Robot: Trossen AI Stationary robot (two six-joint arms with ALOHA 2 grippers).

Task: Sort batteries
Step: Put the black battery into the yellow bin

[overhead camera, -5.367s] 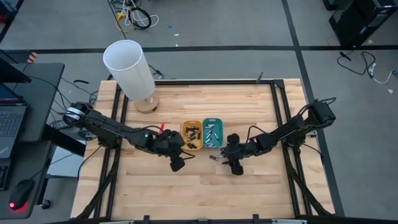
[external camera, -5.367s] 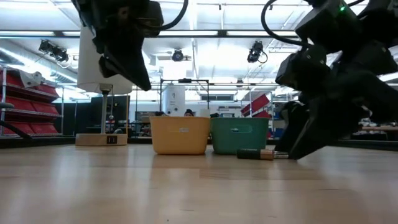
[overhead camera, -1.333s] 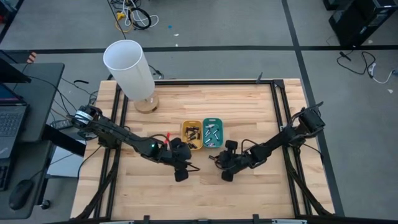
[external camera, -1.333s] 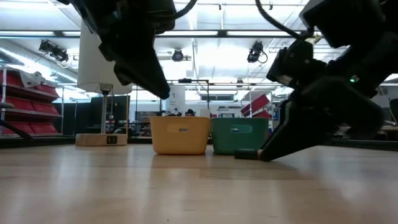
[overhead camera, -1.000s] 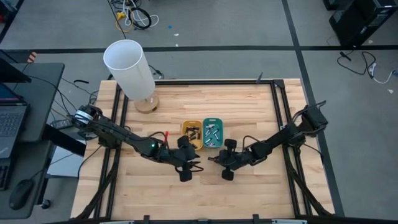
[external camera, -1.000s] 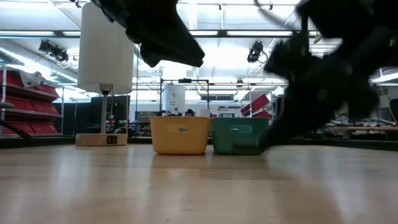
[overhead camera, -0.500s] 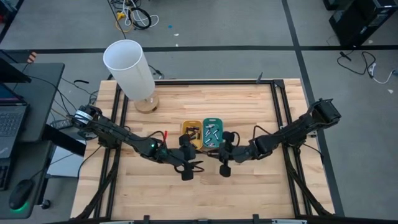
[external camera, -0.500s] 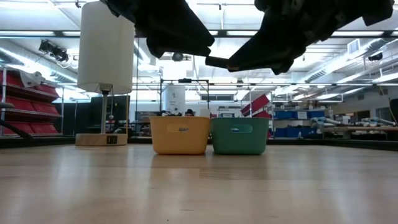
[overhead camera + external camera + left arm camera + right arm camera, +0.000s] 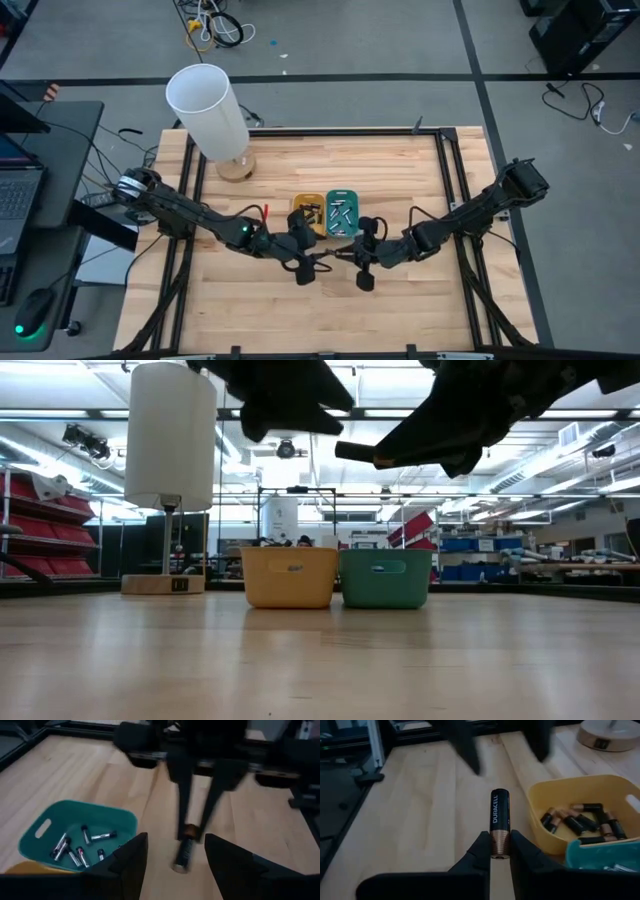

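Note:
A dark battery point(image 9: 498, 817) with a copper end hangs in the air in front of the two trays, with my right gripper point(image 9: 499, 851) shut on it. My left gripper point(image 9: 175, 865) faces it, open, its fingers on either side of the battery's free end point(image 9: 181, 862) without touching. The yellow tray point(image 9: 307, 217) holds several dark batteries point(image 9: 580, 822). The teal tray point(image 9: 342, 215) beside it holds several slim silvery ones point(image 9: 80, 847). In the low view the battery point(image 9: 352, 452) is well above the table. My right gripper pinches the battery's copper end point(image 9: 499, 840) between its two fingertips. The fingers come level from the table's right side and lie along the battery. The battery sticks out level beyond them toward my left gripper, lifted clear of the table.
A white lamp point(image 9: 208, 110) stands on its round base at the far left. The trays stand side by side just beyond the two grippers. Bare wood lies toward the near edge point(image 9: 320, 660). A laptop point(image 9: 20, 190) sits off the table's left.
My right gripper has lifted the battery off the table and carried it up and toward the table's left. My left gripper has risen and moved right toward it, and its fingers have spread apart. The two grippers now meet tip to tip.

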